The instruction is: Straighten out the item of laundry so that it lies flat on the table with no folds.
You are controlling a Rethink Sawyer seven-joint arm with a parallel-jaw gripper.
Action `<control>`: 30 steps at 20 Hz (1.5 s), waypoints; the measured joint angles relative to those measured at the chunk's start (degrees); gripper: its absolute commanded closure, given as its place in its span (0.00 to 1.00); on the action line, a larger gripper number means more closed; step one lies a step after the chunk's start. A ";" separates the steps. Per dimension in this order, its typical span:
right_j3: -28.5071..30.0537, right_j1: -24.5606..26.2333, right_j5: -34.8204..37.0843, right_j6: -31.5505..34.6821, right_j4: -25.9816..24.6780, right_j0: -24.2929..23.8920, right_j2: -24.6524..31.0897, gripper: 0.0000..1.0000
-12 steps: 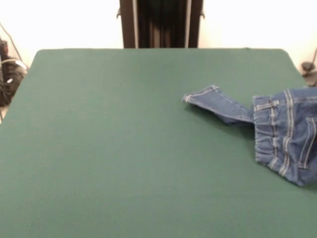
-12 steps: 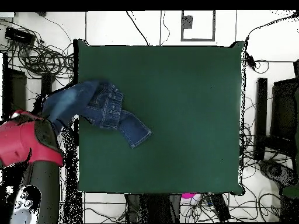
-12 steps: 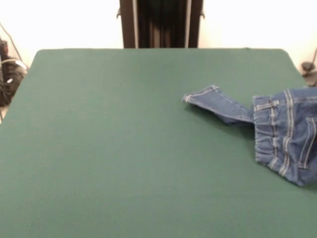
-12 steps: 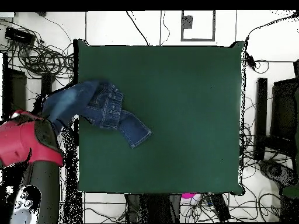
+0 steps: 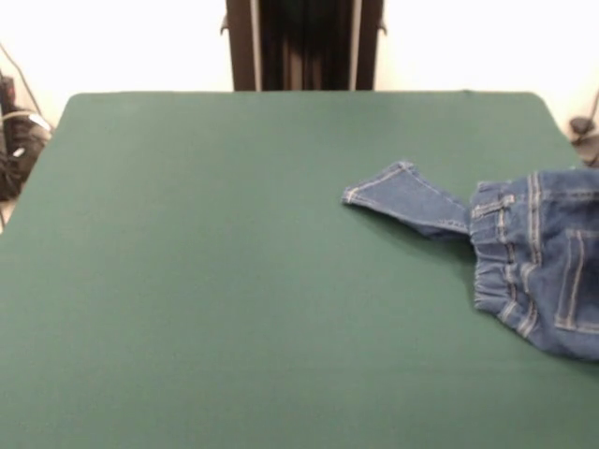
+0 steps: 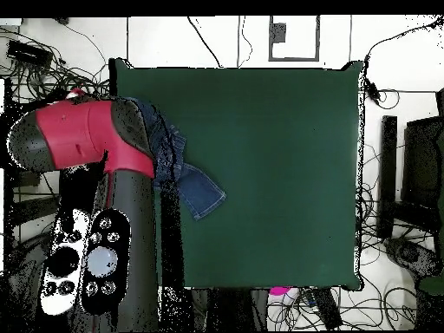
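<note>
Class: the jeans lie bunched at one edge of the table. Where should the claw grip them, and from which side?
Probably the hem of the leg, coming straight down from above. That leg sticks out alone from the bunched jeans over bare table, so its end is free to pinch and pull towards the middle. The claw itself isn't visible.

No text, label, brand, number or sign can be read anywhere in the front view or the overhead view
</note>
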 measured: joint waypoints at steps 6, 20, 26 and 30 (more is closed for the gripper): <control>-2.90 1.54 0.01 0.00 -0.89 1.89 -0.96 0.00; -3.82 -6.49 4.94 -2.16 -2.99 -1.46 0.32 0.00; -0.35 -17.94 13.88 -11.39 -3.45 -9.88 2.01 0.00; 2.35 -23.95 17.60 -16.81 -3.45 -13.17 1.97 0.00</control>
